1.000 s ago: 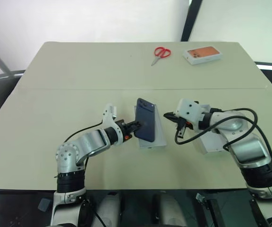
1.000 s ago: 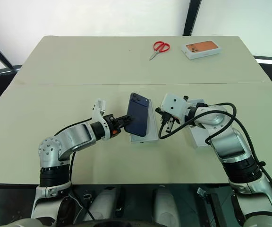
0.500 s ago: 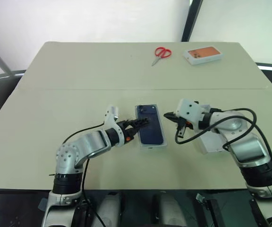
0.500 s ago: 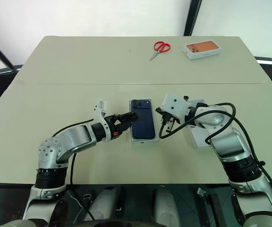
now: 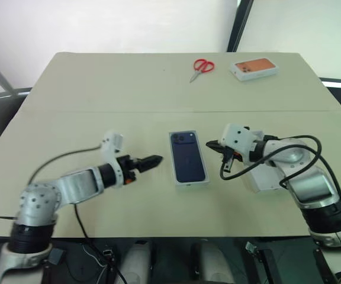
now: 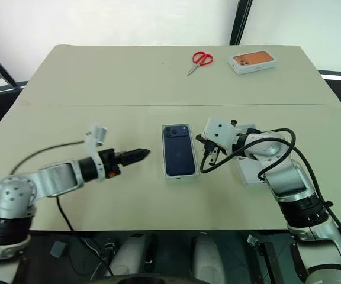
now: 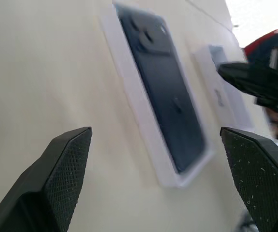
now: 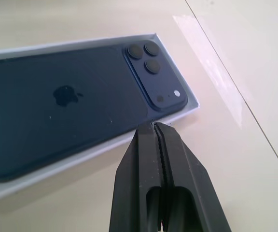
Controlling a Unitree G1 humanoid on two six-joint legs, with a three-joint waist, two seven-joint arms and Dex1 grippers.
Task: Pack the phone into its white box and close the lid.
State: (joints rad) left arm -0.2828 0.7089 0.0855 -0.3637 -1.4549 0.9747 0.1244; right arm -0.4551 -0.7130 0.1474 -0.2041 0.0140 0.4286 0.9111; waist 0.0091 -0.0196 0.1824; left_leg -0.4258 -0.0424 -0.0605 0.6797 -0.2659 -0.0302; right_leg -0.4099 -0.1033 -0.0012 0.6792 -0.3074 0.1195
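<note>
1. Two grippers flank the white box [image 5: 189,158], which lies flat near the middle of the table [image 5: 70,106], long side running near to far.
2. Inside the white box, the phone [image 5: 189,156] lies with its back up, its camera bump at the far end; a thin white rim of the tray shows around it on all sides.
3. Off to the left of the box, the left gripper [image 5: 151,161] hangs clear of it with bare table between them, holding nothing. In the left wrist view its two fingers [image 7: 57,179] stand spread wide apart, with the phone and box seen between them further off.
4. Just right of the box's far end, the right gripper [image 8: 154,126] has its two black fingers pressed together with nothing between them. In the right wrist view its tip sits at the box's rim beside the camera bump; whether it touches the rim cannot be told.
5. Partly hidden under the right forearm, the lid [image 5: 269,178] lies on the table to the right of the box, well apart from it.
6. At the far side of the table, red-handled scissors [image 5: 202,67] lie left of a white box with orange phone picture [image 5: 253,68], both well away from the arms.
</note>
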